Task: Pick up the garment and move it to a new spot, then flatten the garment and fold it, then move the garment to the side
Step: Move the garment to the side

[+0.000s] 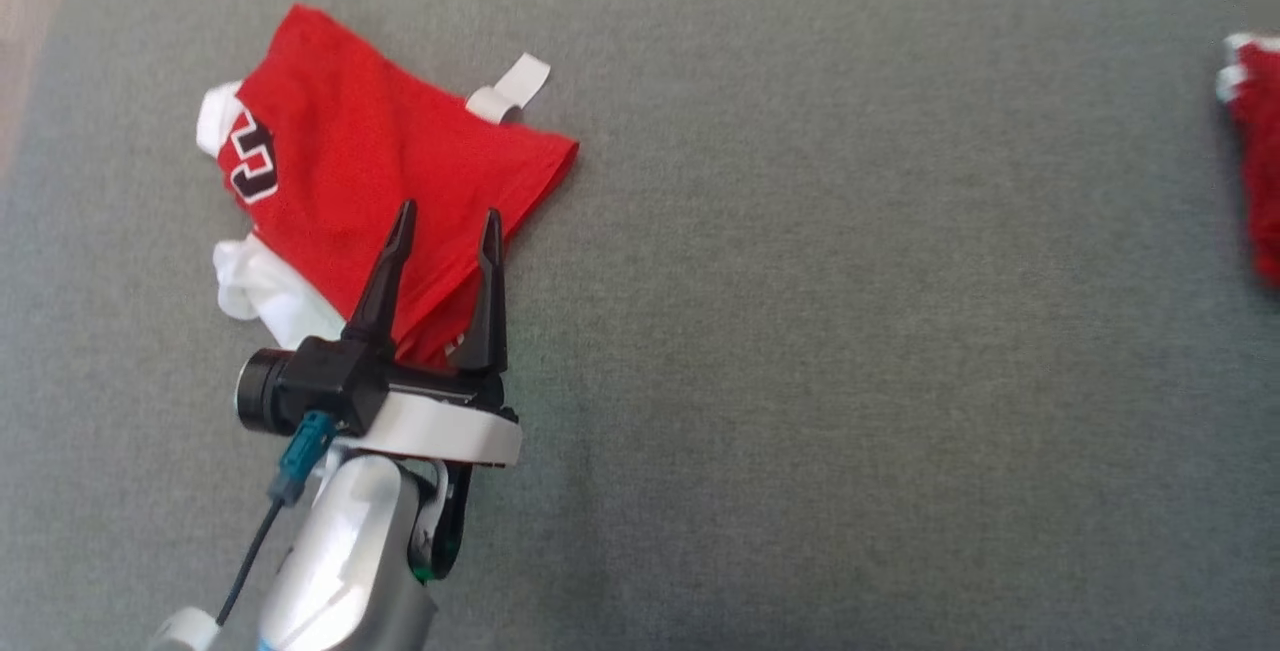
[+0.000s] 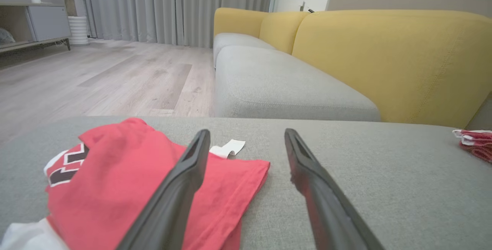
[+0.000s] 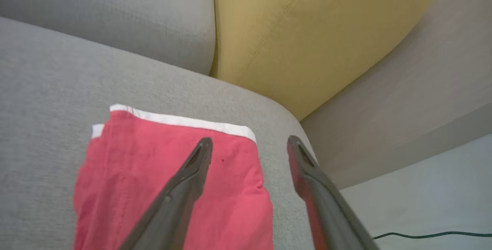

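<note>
Folded red garment, cut off at 3 o'clock on grey cushion; right gripper spread wide over it, empty. Left gripper wide over crumpled jersey, 10 o'clock. Yellow sofa back, wood floor.

Head view: left gripper hung with fingers spread over the near edge of the red jersey. Jersey lay crumpled upper left on grey cushion; second red garment well apart at right edge.
</note>
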{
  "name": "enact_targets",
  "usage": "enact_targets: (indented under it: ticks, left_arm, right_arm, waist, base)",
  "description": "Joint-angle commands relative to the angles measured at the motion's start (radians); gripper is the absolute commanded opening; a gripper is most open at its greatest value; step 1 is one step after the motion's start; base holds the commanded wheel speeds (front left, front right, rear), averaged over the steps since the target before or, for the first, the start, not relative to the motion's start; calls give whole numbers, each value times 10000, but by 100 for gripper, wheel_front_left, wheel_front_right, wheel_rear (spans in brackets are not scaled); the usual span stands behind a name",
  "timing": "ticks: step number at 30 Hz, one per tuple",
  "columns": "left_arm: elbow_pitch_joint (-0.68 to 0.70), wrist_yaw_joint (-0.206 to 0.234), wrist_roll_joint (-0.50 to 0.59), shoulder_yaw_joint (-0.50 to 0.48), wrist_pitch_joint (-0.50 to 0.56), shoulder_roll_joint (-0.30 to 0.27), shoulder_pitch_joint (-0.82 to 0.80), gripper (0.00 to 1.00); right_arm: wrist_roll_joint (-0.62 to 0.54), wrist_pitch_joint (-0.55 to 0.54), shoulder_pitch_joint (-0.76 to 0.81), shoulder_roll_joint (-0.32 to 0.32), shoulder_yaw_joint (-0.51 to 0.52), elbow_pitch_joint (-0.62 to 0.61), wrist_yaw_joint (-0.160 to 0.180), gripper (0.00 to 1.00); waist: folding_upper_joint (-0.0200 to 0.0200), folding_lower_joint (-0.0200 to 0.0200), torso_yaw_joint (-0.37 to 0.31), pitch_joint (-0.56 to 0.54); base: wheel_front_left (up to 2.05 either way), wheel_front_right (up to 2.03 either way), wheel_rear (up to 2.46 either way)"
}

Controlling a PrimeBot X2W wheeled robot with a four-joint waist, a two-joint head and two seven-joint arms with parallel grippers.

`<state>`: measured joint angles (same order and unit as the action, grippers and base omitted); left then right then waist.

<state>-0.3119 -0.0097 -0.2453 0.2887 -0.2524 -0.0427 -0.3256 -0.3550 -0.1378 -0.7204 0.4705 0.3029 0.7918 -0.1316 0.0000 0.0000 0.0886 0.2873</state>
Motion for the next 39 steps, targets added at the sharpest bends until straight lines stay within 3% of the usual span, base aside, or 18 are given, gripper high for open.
enact_targets:
  ticks: [1, 9, 15, 19, 24, 31, 39]
  left_arm:
    - [270, 2, 39, -400, -94, -76, -80, 100]
    - [301, 80, -40, -481, -94, -76, 374, 100]
    - [397, 135, -15, -580, -94, -76, 667, 100]
    - [373, 123, 39, -678, -94, -76, 843, 100]
    - [200, 103, 116, -653, -94, -76, 1109, 100]
    - [80, 103, 190, -759, -94, -76, 1433, 100]
    - [100, 141, 120, -854, -94, -75, 1632, 100]
  right_arm:
    - [-37, 248, 195, 13, -91, -463, 9, 100]
    - [1009, 1239, 348, -1291, -829, -1525, 9, 100]
    - [2482, 1372, 709, -2465, -1674, -3189, 9, 100]
    - [3432, 1402, 1544, -3358, -2021, -4351, 9, 100]
    - [4381, 2236, 3384, -4056, -2436, -4742, 9, 100]
    - [5441, 3568, 5215, -4196, -2939, -4669, 9, 100]
    - [5991, 3907, 6055, -4200, -3463, -4703, 9, 100]
  waist:
    - [0, 0, -148, -345]
    - [0, 0, -384, -1484]
    - [0, 0, -368, -2090]
    - [0, 0, -377, -2327]
    - [0, 0, -332, -2535]
    - [0, 0, -362, -2667]
    - [0, 0, -450, -2625]
  base:
    - [0, 0, 0]
    - [0, 0, 0]
    - [0, 0, 0]
    - [0, 0, 0]
    - [0, 0, 0]
    - [0, 0, 0]
    - [0, 0, 0]
